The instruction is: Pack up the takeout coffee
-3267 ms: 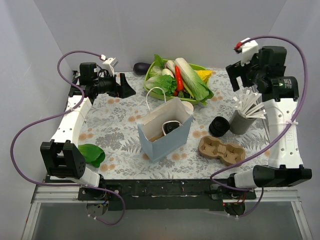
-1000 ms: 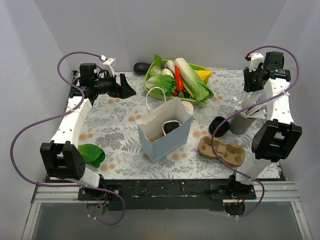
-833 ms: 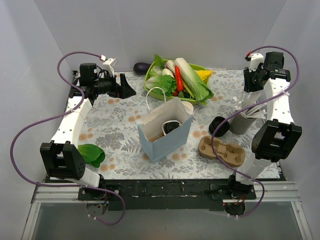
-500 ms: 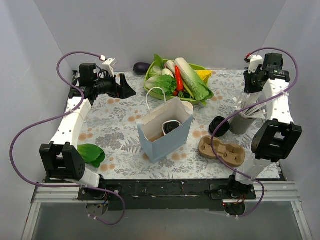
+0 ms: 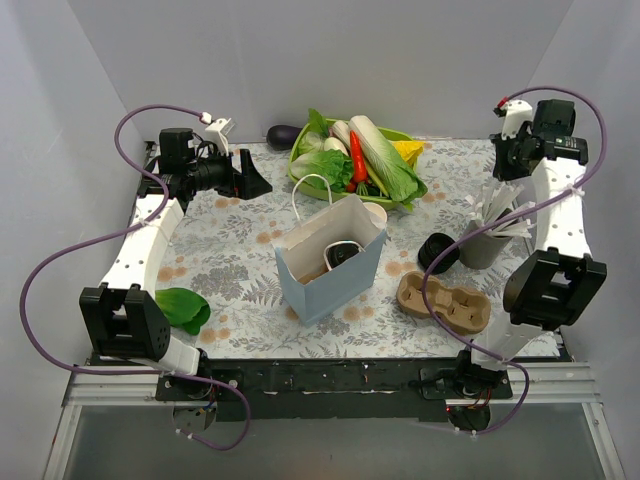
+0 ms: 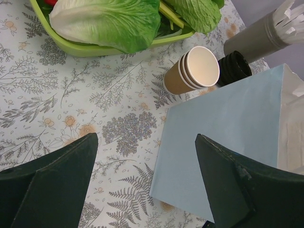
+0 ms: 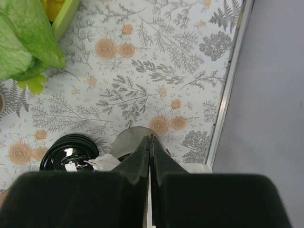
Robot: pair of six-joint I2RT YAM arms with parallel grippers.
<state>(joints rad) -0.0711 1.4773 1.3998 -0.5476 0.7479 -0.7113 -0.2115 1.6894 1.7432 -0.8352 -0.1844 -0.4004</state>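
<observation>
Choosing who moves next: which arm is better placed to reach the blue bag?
Left: the left gripper is open, facing the blue bag; the right gripper is shut, off at the far right.

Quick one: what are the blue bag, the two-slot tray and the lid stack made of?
Blue bag: looks like matte paper, with flat creased panels and a white inside.
Two-slot tray: likely molded pulp, tan, with a dull rough surface.
Lid stack: probably plastic, black with glossy highlights on top.
</observation>
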